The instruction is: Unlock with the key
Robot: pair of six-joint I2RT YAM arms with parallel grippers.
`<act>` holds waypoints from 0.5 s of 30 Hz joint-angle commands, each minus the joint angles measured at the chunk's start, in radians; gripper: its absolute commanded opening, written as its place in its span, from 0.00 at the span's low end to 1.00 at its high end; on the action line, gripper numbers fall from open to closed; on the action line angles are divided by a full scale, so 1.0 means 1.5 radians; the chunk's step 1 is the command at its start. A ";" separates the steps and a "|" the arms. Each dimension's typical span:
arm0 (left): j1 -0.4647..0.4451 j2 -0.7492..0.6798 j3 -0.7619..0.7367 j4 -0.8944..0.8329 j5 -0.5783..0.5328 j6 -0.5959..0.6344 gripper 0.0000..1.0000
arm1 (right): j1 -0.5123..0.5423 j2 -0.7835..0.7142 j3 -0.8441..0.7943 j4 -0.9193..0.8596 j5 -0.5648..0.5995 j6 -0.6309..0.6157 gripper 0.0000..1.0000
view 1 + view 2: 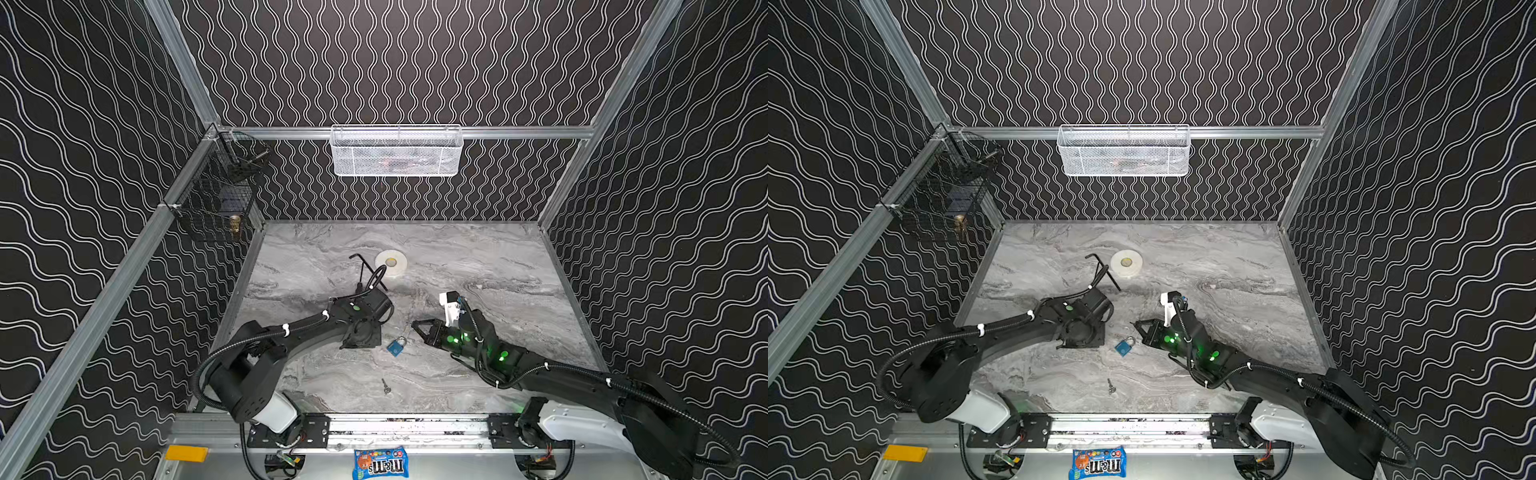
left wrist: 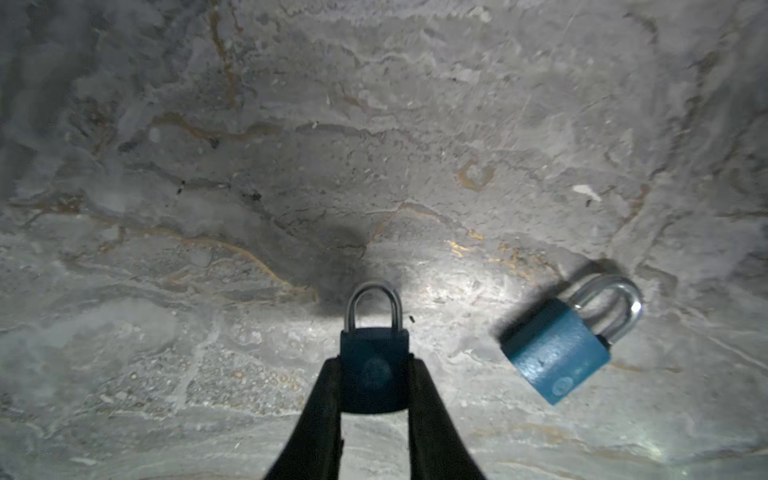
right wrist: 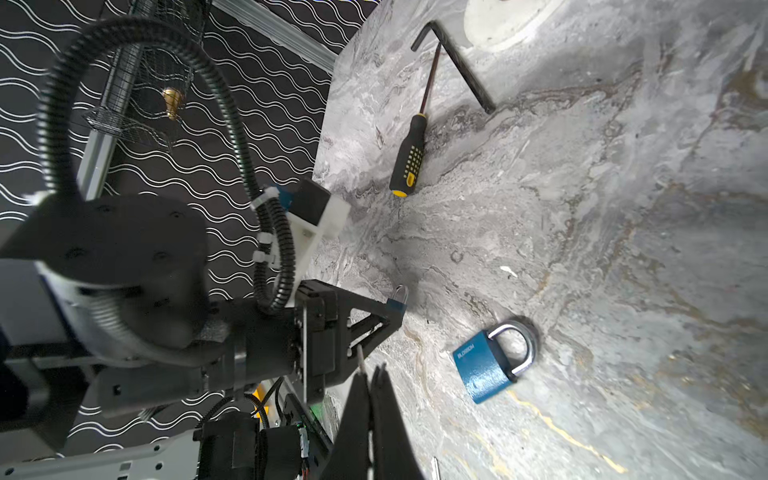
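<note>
My left gripper (image 2: 374,368) is shut on a small dark blue padlock (image 2: 374,349), shackle pointing away from the wrist, just above the marble table. The right wrist view shows that padlock (image 3: 397,302) at the left fingertips. My right gripper (image 3: 371,370) is shut on a key; its thin metal blade (image 3: 360,358) sticks out of the fingertips toward the left gripper, a short gap away. A larger light blue padlock (image 1: 396,345) (image 1: 1125,345) (image 2: 557,353) (image 3: 484,370) lies flat between both grippers. A second key (image 1: 386,386) (image 1: 1110,386) lies loose nearer the front.
A yellow-and-black screwdriver (image 3: 409,162), a black hex key (image 1: 365,266) and a white tape roll (image 1: 390,262) lie behind the left arm. A white mesh basket (image 1: 397,151) hangs on the back wall and a black wire basket (image 1: 216,199) on the left wall. An M&M's bag (image 1: 380,463) lies at the front rail.
</note>
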 commanded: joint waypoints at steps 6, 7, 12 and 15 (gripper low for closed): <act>-0.003 0.025 -0.004 -0.027 -0.007 0.021 0.14 | 0.000 0.000 0.006 0.007 0.006 0.000 0.00; -0.003 0.026 -0.007 -0.026 -0.006 0.019 0.18 | -0.001 0.000 0.006 0.008 0.007 0.001 0.00; -0.009 0.034 -0.012 -0.026 0.004 0.014 0.28 | -0.002 0.002 0.007 0.009 0.005 0.003 0.00; -0.016 0.043 -0.008 -0.038 -0.008 0.013 0.33 | -0.002 0.000 0.006 0.012 0.004 0.004 0.00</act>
